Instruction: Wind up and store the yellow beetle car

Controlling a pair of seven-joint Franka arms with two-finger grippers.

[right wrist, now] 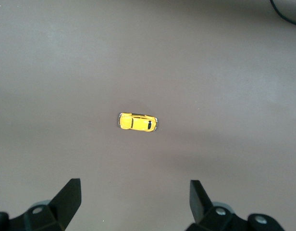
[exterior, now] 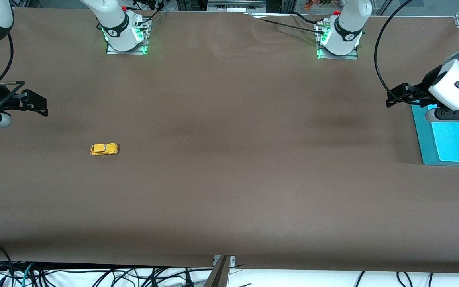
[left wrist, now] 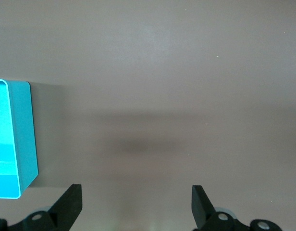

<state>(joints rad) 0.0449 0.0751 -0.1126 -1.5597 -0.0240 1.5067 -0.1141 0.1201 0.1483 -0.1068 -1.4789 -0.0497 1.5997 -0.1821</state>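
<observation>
Brown table [exterior: 229, 179], yellow beetle car [exterior: 104, 149] alone.

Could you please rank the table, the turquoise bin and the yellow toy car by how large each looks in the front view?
1. Table, filling most of the view.
2. Turquoise bin, cut off by the picture's edge and partly covered by the left gripper.
3. Yellow toy car, smallest by far.

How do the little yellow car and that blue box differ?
The yellow car is tiny, rounded and bright yellow; the blue box is much bigger, straight-sided and turquoise. The car sits toward the right arm's end, with the open right gripper hovering near it; the box sits at the left arm's end, partly under the open left gripper. Both rest on the brown table.
</observation>
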